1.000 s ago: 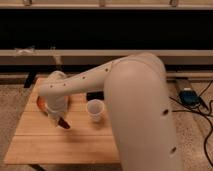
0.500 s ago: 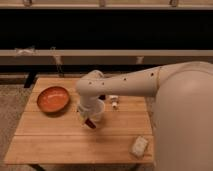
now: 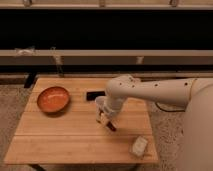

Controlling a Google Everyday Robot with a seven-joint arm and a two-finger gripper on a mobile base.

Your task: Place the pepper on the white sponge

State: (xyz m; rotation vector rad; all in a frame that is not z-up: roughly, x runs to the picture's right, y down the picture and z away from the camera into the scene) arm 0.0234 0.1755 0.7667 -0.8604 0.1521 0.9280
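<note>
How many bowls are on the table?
1. The orange bowl sits near the table's left end. The claw, holding the pepper, is at the middle, left of the white sponge. The arm may hide others.

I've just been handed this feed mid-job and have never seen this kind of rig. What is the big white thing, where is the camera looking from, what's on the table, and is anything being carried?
There is a single view, looking down at a wooden table from above and in front; where the camera is mounted is not on record. The large white shape coming in from the right is the robot's one arm. Its claw hangs over the table's middle, pointing down, with the pepper, a slim dark red chili, at its tip, apparently gripped. On the table, an orange bowl stands at the left, a flat dark object lies near the far edge, partly behind the arm, and the white sponge sits near the front right corner. The pepper is not yet on the sponge; the claw is up and to the left of it.
</note>
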